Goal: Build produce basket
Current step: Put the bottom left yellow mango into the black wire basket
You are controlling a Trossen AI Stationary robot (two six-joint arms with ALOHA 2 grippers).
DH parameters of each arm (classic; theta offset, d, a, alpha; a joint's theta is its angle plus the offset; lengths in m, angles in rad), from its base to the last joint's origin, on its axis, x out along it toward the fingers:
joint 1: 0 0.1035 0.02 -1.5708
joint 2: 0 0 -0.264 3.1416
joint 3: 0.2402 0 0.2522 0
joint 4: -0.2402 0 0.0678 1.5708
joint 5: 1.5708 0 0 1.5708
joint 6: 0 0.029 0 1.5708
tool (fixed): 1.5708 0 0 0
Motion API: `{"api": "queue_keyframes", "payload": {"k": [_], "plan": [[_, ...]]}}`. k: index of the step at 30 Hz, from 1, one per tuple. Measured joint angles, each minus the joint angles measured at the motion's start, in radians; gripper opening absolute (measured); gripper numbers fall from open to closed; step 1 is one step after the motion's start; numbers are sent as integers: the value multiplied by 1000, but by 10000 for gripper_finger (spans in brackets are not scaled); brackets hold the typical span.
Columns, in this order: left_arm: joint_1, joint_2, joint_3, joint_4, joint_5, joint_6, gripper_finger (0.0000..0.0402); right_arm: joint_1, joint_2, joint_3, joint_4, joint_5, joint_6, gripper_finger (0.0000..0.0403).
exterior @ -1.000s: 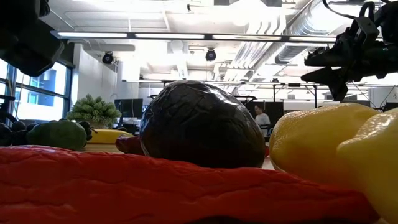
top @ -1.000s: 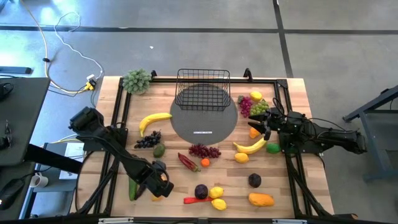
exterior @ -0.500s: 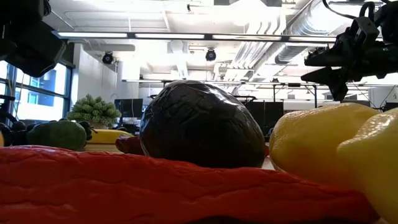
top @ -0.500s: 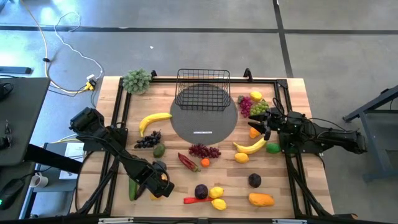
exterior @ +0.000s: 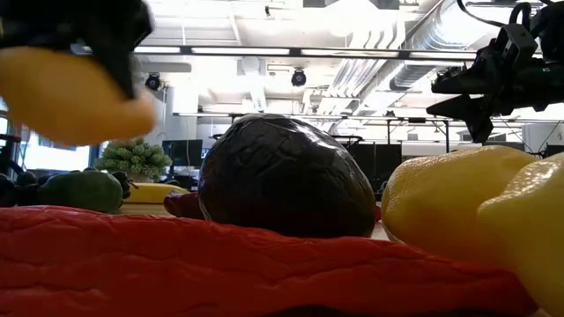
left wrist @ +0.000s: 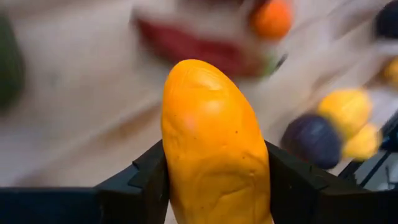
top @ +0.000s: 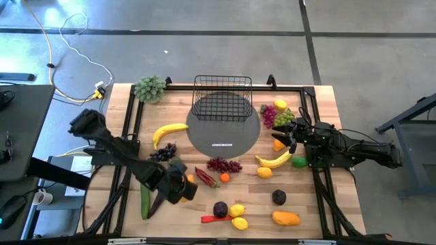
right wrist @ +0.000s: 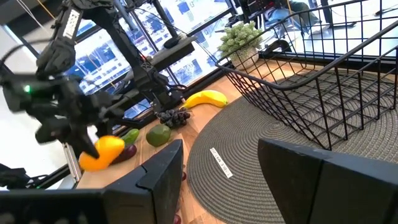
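Gripping an orange-yellow fruit (left wrist: 214, 149) between its fingers, left gripper (top: 178, 187) lifted above the table's (top: 320, 218) near-left part, right gripper (top: 291, 138) part open and empty beside the grey mat (top: 225, 129), wire basket (top: 222, 97) on the mat's far edge.

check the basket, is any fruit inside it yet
No, the high view shows the basket holding nothing, only bare wire mesh over the grey disc.
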Motion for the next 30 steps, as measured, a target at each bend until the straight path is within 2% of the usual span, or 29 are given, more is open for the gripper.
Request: {"api": "queue_keyframes", "payload": {"k": [7, 21, 30], "plan": [[167, -111, 0, 3, -93, 275, 192, 0, 0, 0, 0, 0, 0, 190], [573, -214, 0, 129, -84, 874, 196, 0, 0, 0, 0, 0, 0, 190], [786, -221, 0, 323, -84, 1204, 197, 0, 0, 0, 0, 0, 0, 190]]}}
